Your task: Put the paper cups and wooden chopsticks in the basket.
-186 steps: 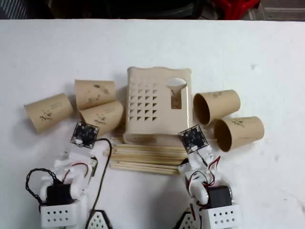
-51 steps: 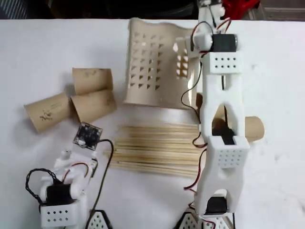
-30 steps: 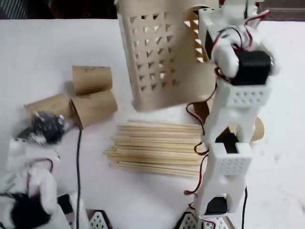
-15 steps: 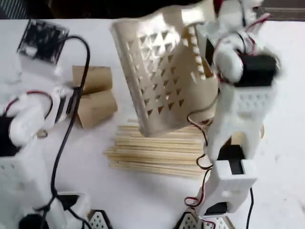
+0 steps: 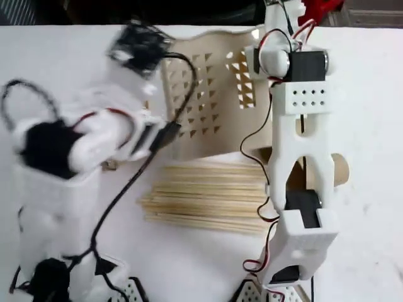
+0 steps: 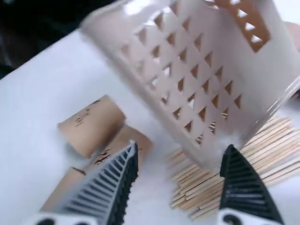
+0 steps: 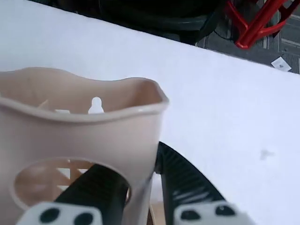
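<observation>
Now | right gripper (image 7: 139,168) clamps basket (image 5: 214,94) wall | left gripper (image 6: 183,150) wide | cup (image 6: 91,124) print illegible

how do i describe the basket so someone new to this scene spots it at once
On the white table, look just beyond the pile of chopsticks. The basket is there, its wall pinched in the right gripper. Unlike the brown cups, it is a big beige plastic box with triangular holes in its walls, tipped off level.

Left gripper (image 6: 183,150) spread wide. Perforated basket (image 6: 197,61) tilted, low edge over chopsticks (image 6: 262,150). Paper cups (image 6: 91,124) on sides on white table (image 6: 42,84), beside pile.
</observation>
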Controlling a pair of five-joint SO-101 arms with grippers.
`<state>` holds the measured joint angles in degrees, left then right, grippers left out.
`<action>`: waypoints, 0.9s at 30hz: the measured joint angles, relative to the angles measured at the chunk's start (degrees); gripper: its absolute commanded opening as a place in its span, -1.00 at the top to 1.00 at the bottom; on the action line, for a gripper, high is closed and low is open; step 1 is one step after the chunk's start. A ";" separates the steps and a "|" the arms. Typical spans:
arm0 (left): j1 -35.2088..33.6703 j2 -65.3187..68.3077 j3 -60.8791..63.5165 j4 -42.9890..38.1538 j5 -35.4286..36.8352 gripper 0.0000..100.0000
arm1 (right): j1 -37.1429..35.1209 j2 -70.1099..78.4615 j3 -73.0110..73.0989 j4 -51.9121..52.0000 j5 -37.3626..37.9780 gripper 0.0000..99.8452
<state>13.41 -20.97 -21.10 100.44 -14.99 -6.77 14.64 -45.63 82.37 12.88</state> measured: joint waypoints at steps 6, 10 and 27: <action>0.62 5.27 14.77 -11.60 -1.32 0.43 | -0.53 0.00 0.44 -3.87 0.00 0.97; 0.53 7.12 25.67 -23.21 -2.37 0.43 | -0.62 0.00 0.53 -4.13 0.00 0.97; -4.84 20.13 37.19 -50.29 -0.79 0.43 | -5.10 -0.35 1.93 14.24 1.14 0.97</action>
<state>8.57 -0.84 16.09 50.15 -15.78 -11.87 14.29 -43.69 96.62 14.02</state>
